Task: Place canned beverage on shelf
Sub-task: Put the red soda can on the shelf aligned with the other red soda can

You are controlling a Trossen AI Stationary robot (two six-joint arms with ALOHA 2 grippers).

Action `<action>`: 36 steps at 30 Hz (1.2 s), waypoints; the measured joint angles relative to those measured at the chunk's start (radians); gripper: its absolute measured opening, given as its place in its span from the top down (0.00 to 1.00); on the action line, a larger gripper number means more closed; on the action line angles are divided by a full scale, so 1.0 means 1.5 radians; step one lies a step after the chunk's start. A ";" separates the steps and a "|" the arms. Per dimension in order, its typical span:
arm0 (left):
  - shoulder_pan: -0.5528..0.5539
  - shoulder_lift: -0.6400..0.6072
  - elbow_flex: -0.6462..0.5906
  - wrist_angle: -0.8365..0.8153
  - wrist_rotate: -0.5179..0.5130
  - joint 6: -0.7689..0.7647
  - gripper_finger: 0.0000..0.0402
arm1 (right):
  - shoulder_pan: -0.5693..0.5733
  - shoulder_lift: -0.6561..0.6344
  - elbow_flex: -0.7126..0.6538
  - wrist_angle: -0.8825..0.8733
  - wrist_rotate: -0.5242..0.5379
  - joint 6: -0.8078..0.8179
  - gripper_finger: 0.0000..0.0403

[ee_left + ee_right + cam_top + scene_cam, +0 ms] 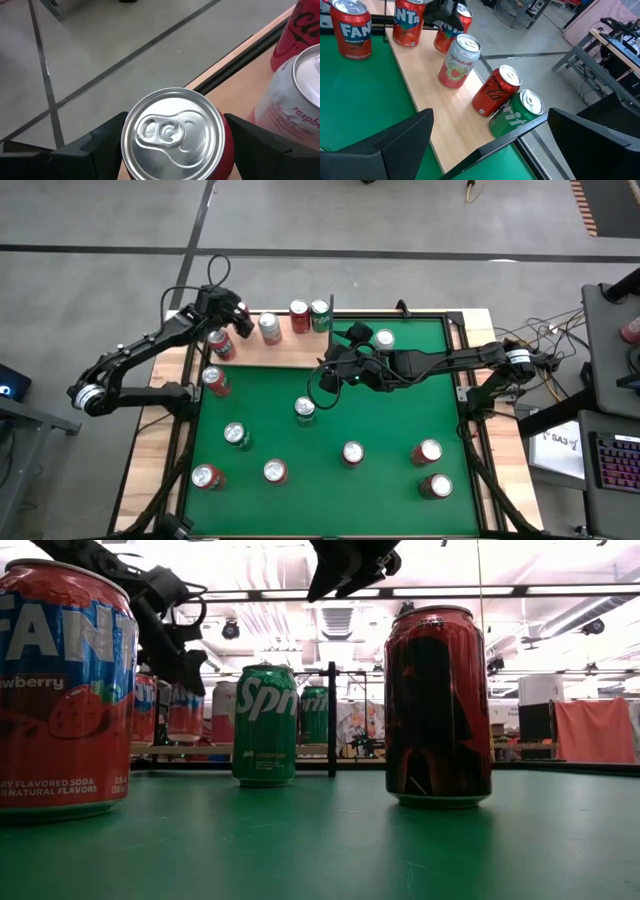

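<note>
My left claw (172, 150) straddles a red can (172, 132) standing on the shelf (285, 352), probably loosened to leave it there, though contact is unclear. My right claw (485, 135) hangs released, empty, over the green surface (390, 420) beside the shelf.

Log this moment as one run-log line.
left gripper: fingers around red aluminium can on pale wood shelf | right gripper: open, empty, above green felt beside shelf

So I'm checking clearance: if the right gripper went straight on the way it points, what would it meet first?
Probably the red cola can and green Sprite can on the pale wooden shelf, though depth is unclear; the right gripper has open fingers.
</note>
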 joint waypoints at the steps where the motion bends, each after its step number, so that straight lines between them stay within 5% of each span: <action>1: 0.000 0.000 -0.001 0.000 0.000 0.000 0.30 | 0.000 0.000 0.000 0.000 0.000 0.000 0.05; 27: 0.000 -0.003 -0.016 0.005 -0.001 -0.005 0.18 | 0.000 0.000 0.000 0.005 0.000 -0.002 0.05; 36: 0.000 -0.006 0.078 -0.075 0.000 -0.003 0.18 | 0.000 0.000 0.000 0.005 0.000 -0.001 0.05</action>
